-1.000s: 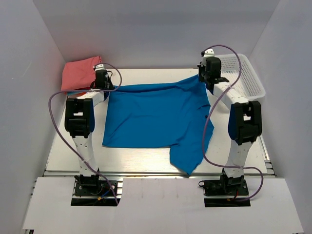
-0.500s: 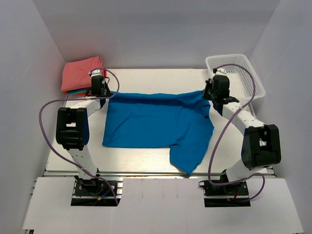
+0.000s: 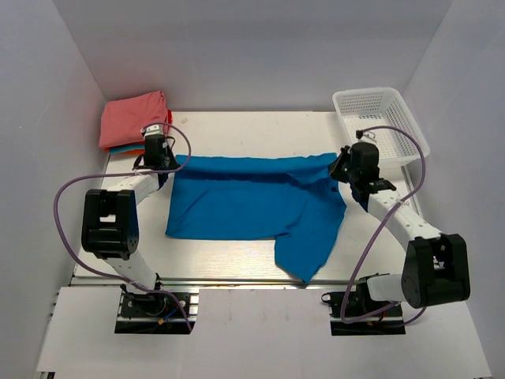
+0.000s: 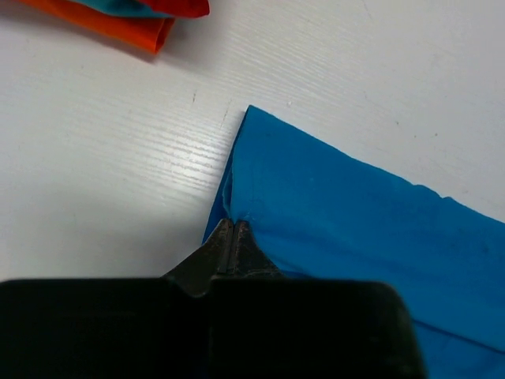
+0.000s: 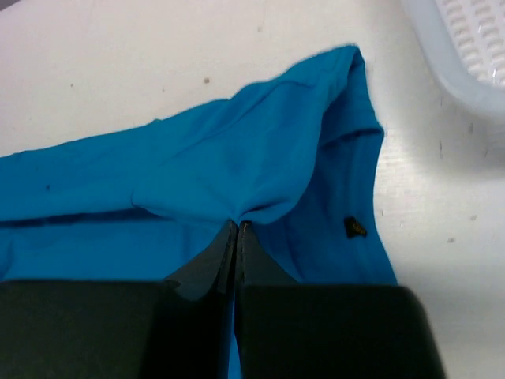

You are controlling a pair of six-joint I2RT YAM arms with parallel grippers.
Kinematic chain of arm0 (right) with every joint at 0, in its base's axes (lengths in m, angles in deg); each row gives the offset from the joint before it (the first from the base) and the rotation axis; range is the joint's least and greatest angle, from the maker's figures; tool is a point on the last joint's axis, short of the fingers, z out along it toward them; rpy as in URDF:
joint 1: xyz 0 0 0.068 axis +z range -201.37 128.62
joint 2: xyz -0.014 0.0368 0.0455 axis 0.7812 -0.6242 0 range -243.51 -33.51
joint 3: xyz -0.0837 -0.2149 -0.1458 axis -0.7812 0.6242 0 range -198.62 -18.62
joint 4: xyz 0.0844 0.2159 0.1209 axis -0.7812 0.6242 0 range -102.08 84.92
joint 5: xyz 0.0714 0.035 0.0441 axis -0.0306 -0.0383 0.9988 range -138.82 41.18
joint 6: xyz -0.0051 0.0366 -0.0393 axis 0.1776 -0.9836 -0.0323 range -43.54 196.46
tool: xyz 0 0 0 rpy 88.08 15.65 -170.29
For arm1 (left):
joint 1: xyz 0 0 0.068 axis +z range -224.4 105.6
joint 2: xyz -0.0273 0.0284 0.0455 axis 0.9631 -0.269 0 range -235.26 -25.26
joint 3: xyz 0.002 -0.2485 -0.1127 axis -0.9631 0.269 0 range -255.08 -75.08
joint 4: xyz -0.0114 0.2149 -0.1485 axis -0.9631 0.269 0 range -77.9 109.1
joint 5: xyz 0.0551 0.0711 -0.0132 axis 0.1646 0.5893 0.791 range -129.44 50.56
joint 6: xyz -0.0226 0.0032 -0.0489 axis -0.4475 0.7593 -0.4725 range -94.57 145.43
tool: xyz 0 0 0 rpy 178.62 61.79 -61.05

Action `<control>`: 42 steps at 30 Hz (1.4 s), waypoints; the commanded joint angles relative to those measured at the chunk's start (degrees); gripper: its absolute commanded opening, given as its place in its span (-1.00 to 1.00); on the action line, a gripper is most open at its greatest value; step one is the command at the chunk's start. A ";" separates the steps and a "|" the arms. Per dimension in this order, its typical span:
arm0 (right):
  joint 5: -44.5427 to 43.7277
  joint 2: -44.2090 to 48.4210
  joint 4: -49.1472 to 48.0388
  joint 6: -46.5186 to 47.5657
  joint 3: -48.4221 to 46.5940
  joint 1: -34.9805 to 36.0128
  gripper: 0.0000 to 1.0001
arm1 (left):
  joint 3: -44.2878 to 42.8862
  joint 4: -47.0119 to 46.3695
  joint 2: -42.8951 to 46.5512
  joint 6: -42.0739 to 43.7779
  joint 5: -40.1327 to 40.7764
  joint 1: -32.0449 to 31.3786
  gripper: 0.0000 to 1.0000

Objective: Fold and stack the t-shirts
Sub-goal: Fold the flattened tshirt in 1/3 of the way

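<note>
Left claw [image 4: 231, 229], right claw [image 5: 237, 229] clamped on blue t-shirt [image 3: 252, 197] far edge, drawn nearer than before, at about the same height.

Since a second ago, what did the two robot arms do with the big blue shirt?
The left gripper and the right gripper stayed shut on the far edge of the blue t-shirt and pulled that edge toward the robot's side of the table. The right corner, raised before, stayed up. Nothing was let go. The shirt's near edge, the folded stack in the far-left corner and the white basket stayed put.
</note>
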 commanded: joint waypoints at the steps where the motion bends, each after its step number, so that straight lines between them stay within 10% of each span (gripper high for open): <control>1: -1.05 2.11 0.91 -5.59 2.87 -0.02 -1.00 | 1.74 1.29 3.86 -0.87 -0.36 -0.07 -1.00; 11: -0.95 3.96 2.67 -14.21 13.77 -0.19 -1.00 | 4.21 7.08 3.60 -3.58 -2.47 -0.07 -1.00; 14: -5.52 3.43 5.57 -14.56 15.27 0.07 -0.41 | 5.17 9.81 3.60 -4.12 -2.47 -0.68 -0.98; 18: -8.95 1.33 7.33 -12.28 14.66 0.07 -0.14 | 6.32 11.12 4.30 -6.57 -2.47 0.10 -0.10; 23: -7.73 2.02 6.99 -7.28 10.00 0.25 0.12 | 0.44 19.83 4.83 -7.90 4.03 -0.51 0.37; 24: -7.73 2.37 6.72 -6.13 9.39 0.16 0.17 | -0.27 20.45 5.44 -7.90 4.04 -0.51 0.99; 27: -5.01 2.82 4.35 -3.67 6.49 0.25 0.81 | -2.20 21.25 6.84 -6.15 -0.07 -0.51 1.00; 42: 2.39 -20.02 -2.16 -1.29 -11.88 0.86 0.81 | -15.72 5.60 -11.23 2.12 -30.94 -1.03 1.00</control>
